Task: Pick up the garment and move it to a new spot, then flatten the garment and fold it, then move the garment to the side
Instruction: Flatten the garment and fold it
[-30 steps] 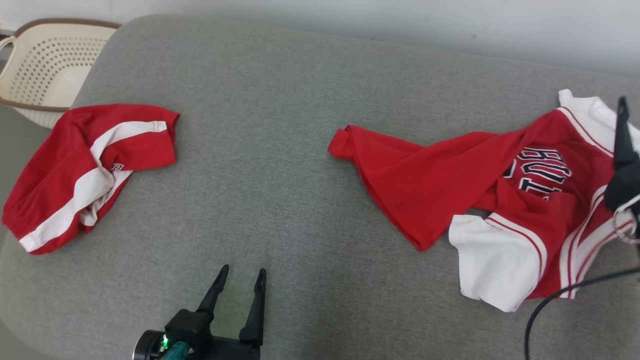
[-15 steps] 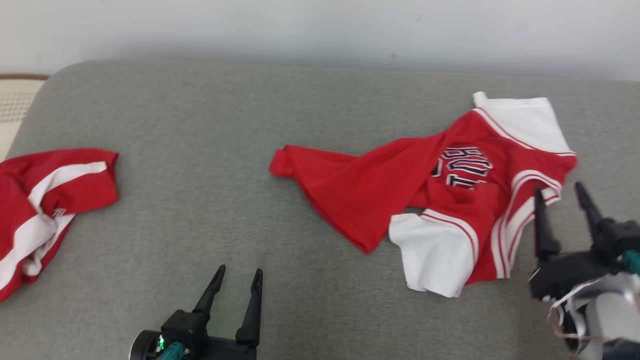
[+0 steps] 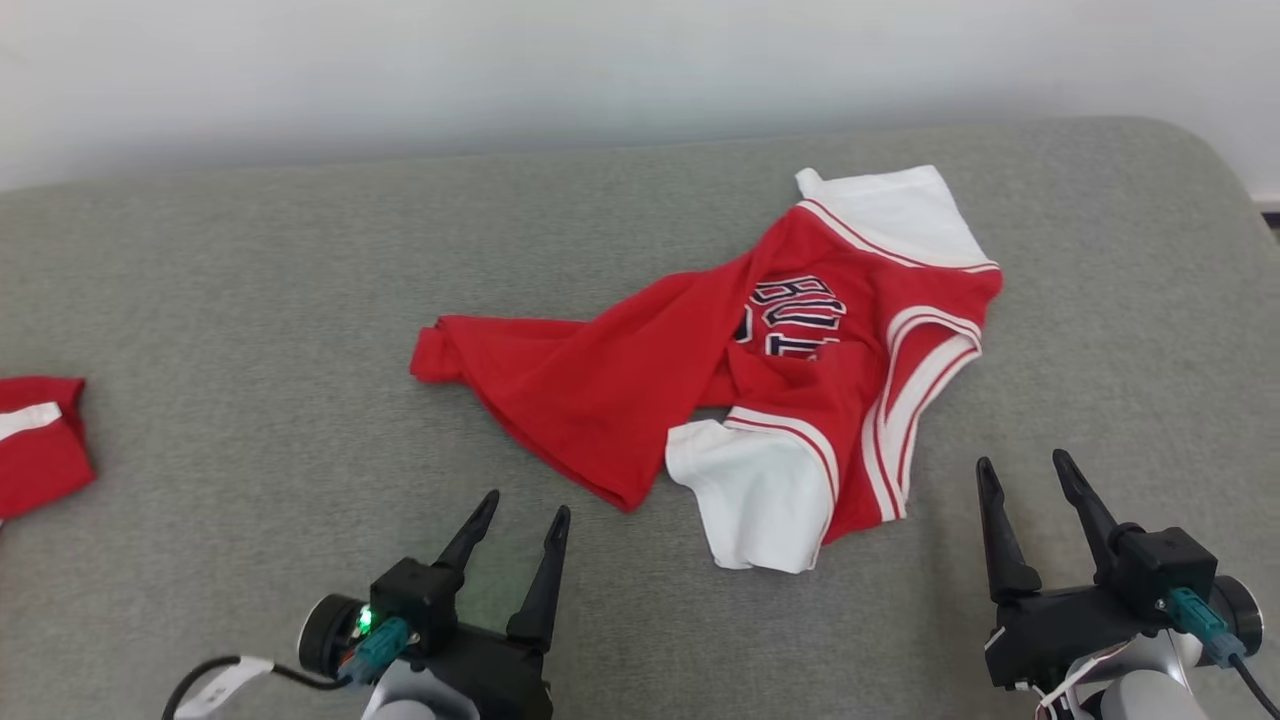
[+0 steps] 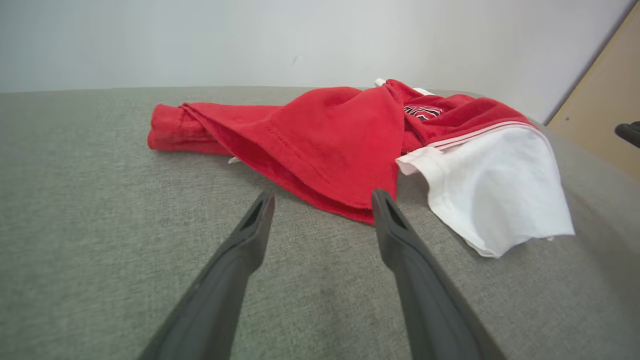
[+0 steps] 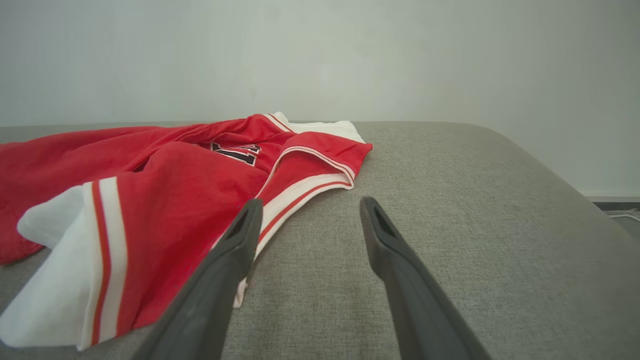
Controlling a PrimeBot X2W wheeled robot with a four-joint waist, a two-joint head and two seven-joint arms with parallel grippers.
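Observation:
The garment is a red jersey with white sleeves and dark lettering, lying crumpled on the grey cushion, centre right. My left gripper is open near the bottom edge, just short of the jersey's red hem. In the left wrist view that hem lies just beyond the open left gripper. My right gripper is open to the right of the jersey's striped edge. In the right wrist view the right gripper points past the striped edge of the jersey. Neither gripper holds anything.
A second red and white garment shows at the left edge of the cushion. A pale wall runs behind. The cushion's rounded right end drops off at the right. A tan panel stands at the far right of the left wrist view.
The camera has swung right, so the jersey sits nearer the centre and the second garment and basket slid off left. My right gripper has come off the jersey and drawn back to the lower right.

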